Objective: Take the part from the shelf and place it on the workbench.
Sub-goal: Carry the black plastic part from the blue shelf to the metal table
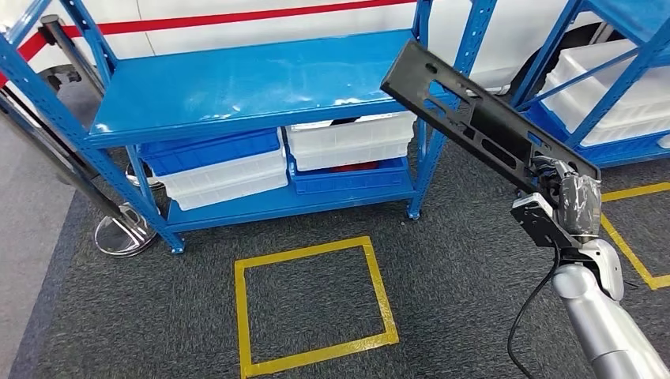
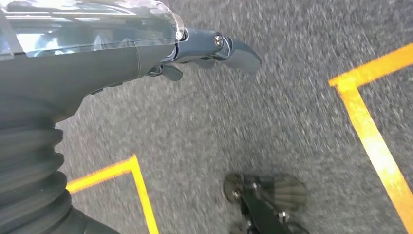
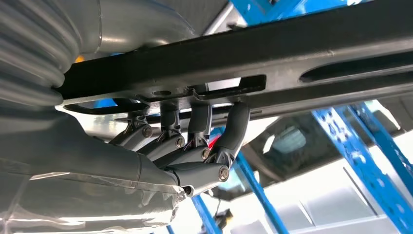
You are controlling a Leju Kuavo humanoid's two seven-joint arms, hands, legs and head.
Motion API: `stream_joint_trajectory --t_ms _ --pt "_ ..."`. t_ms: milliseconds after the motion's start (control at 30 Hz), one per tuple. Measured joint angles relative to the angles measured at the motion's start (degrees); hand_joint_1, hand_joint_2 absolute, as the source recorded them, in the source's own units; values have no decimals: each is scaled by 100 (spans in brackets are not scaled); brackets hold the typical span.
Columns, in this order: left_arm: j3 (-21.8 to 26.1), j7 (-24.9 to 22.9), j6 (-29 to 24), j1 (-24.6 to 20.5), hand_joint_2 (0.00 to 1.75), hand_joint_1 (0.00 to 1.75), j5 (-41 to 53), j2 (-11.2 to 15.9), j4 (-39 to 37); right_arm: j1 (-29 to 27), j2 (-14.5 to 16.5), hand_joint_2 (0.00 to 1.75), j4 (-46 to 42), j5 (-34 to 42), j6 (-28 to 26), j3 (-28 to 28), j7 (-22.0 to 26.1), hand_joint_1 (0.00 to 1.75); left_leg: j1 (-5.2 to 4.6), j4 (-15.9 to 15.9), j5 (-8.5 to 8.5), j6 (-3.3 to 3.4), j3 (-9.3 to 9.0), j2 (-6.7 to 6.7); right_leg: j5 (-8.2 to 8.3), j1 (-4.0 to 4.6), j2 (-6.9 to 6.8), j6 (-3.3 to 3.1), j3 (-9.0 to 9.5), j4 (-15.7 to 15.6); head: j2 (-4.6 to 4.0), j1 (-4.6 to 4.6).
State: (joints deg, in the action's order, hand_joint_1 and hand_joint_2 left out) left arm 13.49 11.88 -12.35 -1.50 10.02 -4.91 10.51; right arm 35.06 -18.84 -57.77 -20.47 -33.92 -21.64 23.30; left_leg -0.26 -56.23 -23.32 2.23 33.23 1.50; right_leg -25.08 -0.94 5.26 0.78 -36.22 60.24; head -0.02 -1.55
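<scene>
The part (image 1: 482, 118) is a long flat black plate with slots and holes. My right hand (image 1: 570, 199) grips its near end and holds it in the air, slanting up toward the top shelf (image 1: 245, 83) of the blue rack. In the right wrist view the dark fingers (image 3: 195, 141) curl around the part's (image 3: 272, 53) edge. My left hand (image 2: 146, 46) hangs over grey carpet, its fingers stretched out with nothing in them.
The blue rack's lower shelf holds blue and white bins (image 1: 217, 166), (image 1: 348, 138). A second blue rack (image 1: 624, 79) with white bins stands at the right. Yellow tape marks a square (image 1: 312, 304) on the carpet. A stanchion base (image 1: 122, 233) sits at the left.
</scene>
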Motion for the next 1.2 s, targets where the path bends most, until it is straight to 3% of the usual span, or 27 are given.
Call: stream_joint_trajectory --t_ms 67,133,167,200,267,300,367,433,467,533,600,633,667,700,733,800,867,933,967,1000,1033,1100,1167,1200 --pt "0 6 11 7 175 0 14 -1 0 -11 8 175 -22 -15 4 74 18 175 10 104 39 -8 -48 -155 -313 3 -354 60 -262 532 0 1" --pt "0 7 34 14 175 0 17 -3 0 -45 16 175 -39 -10 9 137 21 175 18 101 28 -17 -41 -310 -580 -41 -474 127 -573 1163 0 1" --pt "0 7 50 16 175 0 19 -4 0 -77 16 175 -50 -9 12 162 23 175 26 88 16 -32 -36 -384 -576 -65 -494 159 -621 1268 0 1" --pt "-1 8 69 15 175 0 21 -5 0 -108 15 175 -70 -8 12 190 25 175 38 64 -1 -52 -30 -458 -467 -85 -521 188 -550 1147 0 0" --pt "-3 9 104 12 175 0 27 -4 0 -141 12 175 -127 -6 11 249 32 175 55 -21 -57 -117 -14 -598 -150 -103 -719 218 -168 456 0 0" --pt "-5 9 115 10 175 0 31 -3 0 -146 10 175 -163 -3 11 279 36 175 46 -79 -94 -158 -5 -661 -35 -96 -846 193 3 134 0 -2" --pt "-14 7 133 7 175 0 50 1 0 -165 3 175 -224 1 10 326 41 175 16 -144 -146 -234 -4 -772 10 -63 -964 86 122 -115 0 -3" --pt "-33 2 149 1 175 0 73 0 0 -206 -8 175 -273 -1 7 355 45 175 10 -149 -170 -295 -27 -894 33 -51 -816 -18 95 -103 0 -4" --pt "-44 -2 154 -4 175 0 80 1 0 -227 -13 175 -298 -8 0 366 48 175 24 -184 -218 -328 -25 -864 49 -58 -749 -59 86 -112 0 -6" --pt "-58 -14 162 2 175 0 83 1 0 -248 0 175 -361 -39 -31 378 49 175 65 -537 -483 -378 109 -593 82 -77 -622 -139 70 -129 0 -10" --pt "-64 -35 174 19 175 0 83 0 -1 -273 46 175 -421 -98 -82 383 42 175 89 -1303 -885 -396 432 -284 103 -66 -483 -187 45 -129 0 -12" --pt "-66 -44 182 28 175 0 83 -1 -2 -299 72 175 -450 -130 -104 383 37 175 90 -1651 -1012 -396 584 -226 110 -52 -402 -198 35 -128 0 -12" --pt "-67 -49 192 36 175 0 83 -1 -2 -337 89 175 -483 -163 -121 383 32 175 89 -1829 -1035 -387 665 -199 115 -36 -316 -205 30 -125 0 -13" --pt "-68 -49 203 42 175 0 86 -1 -2 -383 98 175 -527 -191 -133 384 26 175 87 -1780 -944 -367 642 -182 118 -19 -231 -207 29 -122 0 -13" --pt "-69 -50 219 45 175 0 95 0 -2 -433 100 175 -581 -209 -139 389 19 175 84 -1503 -760 -332 514 -146 120 -5 -150 -206 33 -119 0 -13" --pt "-74 -48 258 54 175 0 123 11 -3 -518 99 175 -705 -227 -160 414 6 175 84 -698 -397 -226 146 122 130 13 -4 -186 29 -113 0 -11" --pt "-84 -44 298 60 175 0 149 25 -4 -581 91 175 -815 -228 -187 455 -7 175 75 -255 -277 -157 -53 336 158 -14 127 -128 -7 -112 0 -11" --pt "-95 -41 326 51 175 0 165 29 -4 -648 53 175 -906 -228 -204 504 -19 175 60 -190 -269 -137 -83 265 202 -52 262 -36 -41 -141 0 -16" --pt "-98 -42 334 43 175 0 173 30 -4 -689 21 175 -950 -228 -208 530 -21 175 64 -139 -238 -125 -104 195 208 -57 239 -4 -52 -140 0 -16" --pt "-101 -43 340 39 175 0 182 32 -4 -720 -24 175 -994 -225 -209 559 -22 175 72 -76 -202 -103 -132 121 165 -47 107 23 -88 -86 0 -16" --pt "-103 -45 344 40 175 0 191 32 -4 -734 -64 175 -1035 -220 -210 589 -22 175 80 -13 -166 -80 -155 41 58 -34 -76 44 -167 66 0 -15" --pt "-105 -53 346 52 175 0 206 34 -4 -742 -111 175 -1090 -205 -209 644 -29 175 70 29 -141 -52 -167 -115 -301 -34 -428 81 -470 682 0 -10" --pt "-110 -69 350 63 175 0 220 36 -4 -771 -119 175 -1115 -196 -207 670 -35 175 64 16 -151 -52 -156 -282 -517 -56 -495 130 -732 1248 0 -9" --pt "-118 -81 353 64 175 0 228 35 -4 -790 -125 175 -1124 -193 -204 673 -35 175 64 2 -162 -60 -149 -364 -474 -68 -508 151 -726 1269 0 -10"
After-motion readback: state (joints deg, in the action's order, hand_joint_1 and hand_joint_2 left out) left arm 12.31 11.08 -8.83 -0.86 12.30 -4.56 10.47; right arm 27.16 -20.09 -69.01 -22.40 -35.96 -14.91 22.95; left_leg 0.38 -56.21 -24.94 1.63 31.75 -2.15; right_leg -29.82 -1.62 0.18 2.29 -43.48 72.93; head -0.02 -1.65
